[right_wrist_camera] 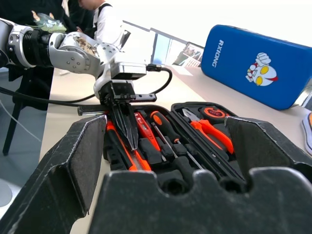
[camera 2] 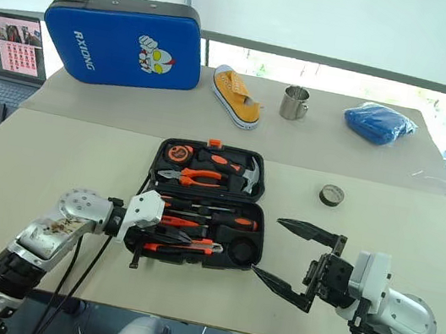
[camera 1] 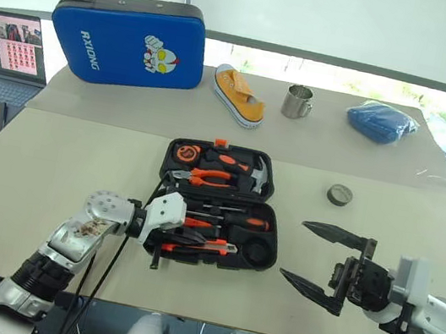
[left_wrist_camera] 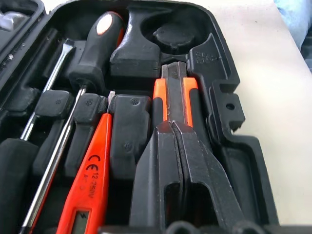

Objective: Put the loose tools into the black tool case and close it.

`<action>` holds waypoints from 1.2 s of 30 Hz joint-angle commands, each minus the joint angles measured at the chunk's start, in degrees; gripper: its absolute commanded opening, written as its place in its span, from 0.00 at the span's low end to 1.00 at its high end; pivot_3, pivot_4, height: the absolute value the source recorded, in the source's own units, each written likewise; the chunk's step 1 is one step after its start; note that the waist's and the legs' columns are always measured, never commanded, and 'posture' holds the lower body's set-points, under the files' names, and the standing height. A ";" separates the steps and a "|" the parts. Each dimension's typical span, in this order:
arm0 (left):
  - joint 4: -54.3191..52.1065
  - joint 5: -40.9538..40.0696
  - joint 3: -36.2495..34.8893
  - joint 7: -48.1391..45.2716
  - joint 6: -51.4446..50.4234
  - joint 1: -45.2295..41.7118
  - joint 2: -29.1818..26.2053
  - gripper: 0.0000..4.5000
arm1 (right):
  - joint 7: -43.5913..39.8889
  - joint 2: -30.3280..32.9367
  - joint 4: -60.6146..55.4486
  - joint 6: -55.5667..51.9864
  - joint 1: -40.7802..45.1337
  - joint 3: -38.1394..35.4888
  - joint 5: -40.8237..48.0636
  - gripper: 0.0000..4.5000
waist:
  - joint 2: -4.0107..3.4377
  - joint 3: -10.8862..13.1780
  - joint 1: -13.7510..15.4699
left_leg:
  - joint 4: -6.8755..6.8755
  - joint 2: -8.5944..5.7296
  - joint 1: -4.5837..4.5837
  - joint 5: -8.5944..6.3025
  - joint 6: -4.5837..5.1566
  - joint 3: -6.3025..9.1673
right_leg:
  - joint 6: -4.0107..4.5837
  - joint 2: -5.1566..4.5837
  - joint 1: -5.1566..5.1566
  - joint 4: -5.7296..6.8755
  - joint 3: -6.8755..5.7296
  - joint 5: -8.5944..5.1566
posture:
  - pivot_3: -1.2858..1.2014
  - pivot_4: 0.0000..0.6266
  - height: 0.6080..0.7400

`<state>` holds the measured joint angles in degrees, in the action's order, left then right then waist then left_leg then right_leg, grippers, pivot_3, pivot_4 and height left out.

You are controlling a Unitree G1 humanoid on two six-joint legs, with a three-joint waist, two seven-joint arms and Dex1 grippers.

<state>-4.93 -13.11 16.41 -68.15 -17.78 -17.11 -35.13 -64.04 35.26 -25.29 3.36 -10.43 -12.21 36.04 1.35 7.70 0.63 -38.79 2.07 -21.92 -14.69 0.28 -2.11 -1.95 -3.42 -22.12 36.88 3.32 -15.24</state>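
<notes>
At the far left a laptop point(camera 1: 2, 53) with a pink screen sits beside a large blue padded case with a cartoon print point(camera 1: 129, 40) standing at the back of the beige table point(camera 1: 52, 164). Nearer, the left gripper point(left_wrist_camera: 178, 129) reaches into the front half of the open black plastic tool case point(camera 1: 219, 203) at the table's middle, its two black fingers clenched together with nothing between them, tips resting on the orange-and-black utility knife point(left_wrist_camera: 174, 95) lying in its moulded slot. Beside the knife lie a small all-orange screwdriver point(left_wrist_camera: 90, 180) and two long orange-and-black-handled screwdrivers point(camera 1: 227, 217). A yellow canvas shoe point(camera 1: 238, 95) and a metal mug point(camera 1: 297, 102) stand behind the case. To the right of the case a small dark tape roll point(camera 1: 339, 194) lies loose on the table, and a blue cloth bundle point(camera 1: 380, 121) rests farther back. The right gripper point(camera 1: 317, 260) hovers just past the case's right side, jaws spread wide and empty.
</notes>
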 commanded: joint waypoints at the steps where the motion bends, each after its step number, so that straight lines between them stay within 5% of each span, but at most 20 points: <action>1: 4.28 2.06 1.67 1.08 2.00 3.25 0.55 0.02 | 0.91 -0.12 -1.86 0.90 -0.46 -1.34 0.32 1.00 | -0.10 -0.06 -0.04 | 0.00 0.00 0.01 0.00 0.00 -0.01 | 0.00 0.00 0.00 0.00 0.02 0.00 | 0.52 0.24 1.00; 3: 4.73 -0.21 -1.59 1.25 5.87 3.42 1.68 0.02 | 1.47 -0.06 -1.83 0.93 -1.04 -2.20 0.52 1.00 | -0.12 -0.07 -0.05 | 0.00 -0.01 0.01 0.00 0.00 -0.03 | 0.00 0.00 -0.01 0.01 0.05 0.00 | 0.52 0.24 1.00; 6: 4.45 -6.21 -10.06 1.30 11.92 3.96 3.14 0.18 | 3.34 -0.17 -0.77 0.15 -3.10 -6.06 2.23 1.00 | -0.11 -0.03 0.02 | -0.01 -0.01 -0.06 0.00 0.00 -0.03 | 0.01 -0.01 -0.08 0.01 0.06 0.00 | 0.52 0.24 1.00; 11: -0.15 -18.64 -21.93 0.06 12.51 3.90 3.26 0.59 | 5.16 -1.80 2.92 1.65 -7.28 -12.31 2.58 1.00 | 0.20 0.18 -0.04 | -0.02 0.06 -0.20 0.00 0.00 0.03 | 0.03 0.01 -0.20 0.05 0.03 0.02 | 0.52 0.24 1.00; 16: -0.20 -29.07 -33.55 -2.81 6.10 7.66 -2.53 0.98 | 6.87 -5.92 11.37 5.76 -11.96 -17.94 0.02 1.00 | 0.17 0.19 -0.36 | 0.05 0.09 -0.18 -0.04 0.04 0.06 | 0.02 -0.01 -0.21 -0.05 0.08 0.01 | 0.52 0.24 1.00; 22: 0.68 -32.69 -38.72 -4.79 2.01 9.38 -6.90 0.99 | 14.58 -7.73 15.83 1.23 -8.02 -20.16 3.20 1.00 | 0.12 0.29 -1.18 | 0.05 0.11 -0.11 -0.04 0.04 0.03 | 0.02 -0.01 -0.20 -0.03 0.14 0.00 | 0.52 0.24 1.00; 26: 0.30 -32.39 -38.33 -4.35 1.73 9.86 -6.26 0.99 | 19.11 -0.42 17.09 -8.84 3.50 -15.99 1.11 1.00 | -0.07 0.41 -1.97 | 0.08 0.12 -0.06 -0.04 0.04 -0.01 | 0.03 0.01 -0.26 0.01 0.35 0.01 | 0.52 0.24 1.00; 30: 0.11 -32.13 -36.24 -4.02 0.56 9.82 -4.71 0.99 | 24.05 7.59 25.21 -20.67 18.44 -8.10 -6.11 1.00 | 0.01 0.49 -2.08 | 0.09 0.08 -0.09 -0.03 0.04 -0.11 | -0.01 0.02 -0.36 0.01 0.46 0.03 | 0.52 0.24 1.00; 36: 0.11 -29.57 -32.32 -4.25 0.91 9.40 -3.21 0.99 | 19.55 13.08 39.16 -31.67 41.79 12.90 -21.46 1.00 | 0.06 0.61 -1.67 | 0.13 0.04 -0.62 -0.03 0.06 -0.31 | 0.03 0.06 -1.06 0.17 0.59 0.03 | 0.52 0.24 1.00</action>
<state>-3.72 -42.89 -15.78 -72.31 -17.53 -7.12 -38.26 -43.23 47.57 10.41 -27.20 28.77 -2.52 18.95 1.41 8.31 -1.04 -38.66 2.09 -22.70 -14.71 0.34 -2.44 -1.93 -3.35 -23.25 37.01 3.84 -15.21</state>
